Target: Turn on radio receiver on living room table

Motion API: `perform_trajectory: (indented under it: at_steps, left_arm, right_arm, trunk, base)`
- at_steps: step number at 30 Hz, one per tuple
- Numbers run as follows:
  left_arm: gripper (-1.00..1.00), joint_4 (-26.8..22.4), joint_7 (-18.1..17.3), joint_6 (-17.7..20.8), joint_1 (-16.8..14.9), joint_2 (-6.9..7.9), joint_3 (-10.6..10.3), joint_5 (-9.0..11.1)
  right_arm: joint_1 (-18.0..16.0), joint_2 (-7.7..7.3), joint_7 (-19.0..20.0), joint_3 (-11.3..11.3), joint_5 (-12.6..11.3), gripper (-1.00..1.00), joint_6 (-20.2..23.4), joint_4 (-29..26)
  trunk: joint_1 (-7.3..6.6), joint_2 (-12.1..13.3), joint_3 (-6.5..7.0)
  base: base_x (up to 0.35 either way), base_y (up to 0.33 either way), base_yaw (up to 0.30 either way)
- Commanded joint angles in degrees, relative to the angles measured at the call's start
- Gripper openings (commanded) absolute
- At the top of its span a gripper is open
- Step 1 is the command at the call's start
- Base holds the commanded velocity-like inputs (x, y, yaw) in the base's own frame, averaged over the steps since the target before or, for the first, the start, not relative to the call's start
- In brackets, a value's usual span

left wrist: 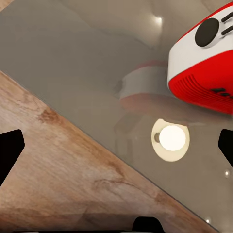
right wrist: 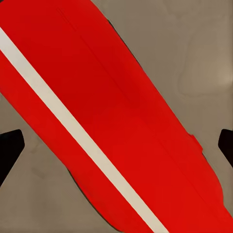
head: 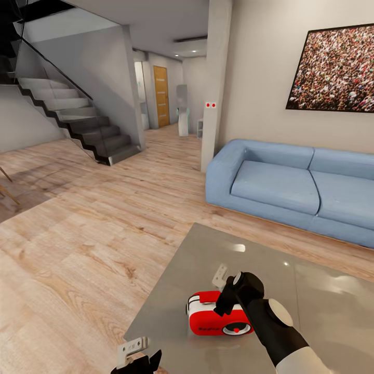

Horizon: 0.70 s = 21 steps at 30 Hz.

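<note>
Even, bright indoor light, soft shadows. Glossy tabletop (head: 322,291) mirrors ceiling lamps as small white glare spots; left wrist view catches 1 large round lamp reflection (left wrist: 172,138) plus a blurred mirror image of the radio receiver (left wrist: 206,63). Recessed ceiling lights (head: 193,51) glow in the hallway. Renders sharp, slight wide-angle stretch at edges.

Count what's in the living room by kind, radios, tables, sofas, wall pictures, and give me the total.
Radio receiver: 1
Table: 1
Sofa: 1
Framed picture: 1
Total: 4
</note>
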Motion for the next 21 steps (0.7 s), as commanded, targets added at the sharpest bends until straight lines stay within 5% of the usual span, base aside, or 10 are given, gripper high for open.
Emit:
perform_trajectory:
  at_steps: [1,21]
  left_arm:
    - [1.0,0.0,0.0,0.0,0.0,-0.01,-0.02,0.0]
    - [1.0,0.0,-0.01,0.0,0.0,0.01,-0.08,0.0]
  right_arm:
    - [0.0,0.0,0.0,0.0,0.0,1.0,0.0,0.0]
    - [0.0,0.0,0.0,0.0,0.0,1.0,0.0,0.0]
  trunk:
    - [0.0,0.0,0.0]
    - [1.1,-2.01,-0.9]
  base:
    - [0.0,0.0,0.0]
    - [0.0,0.0,0.0]
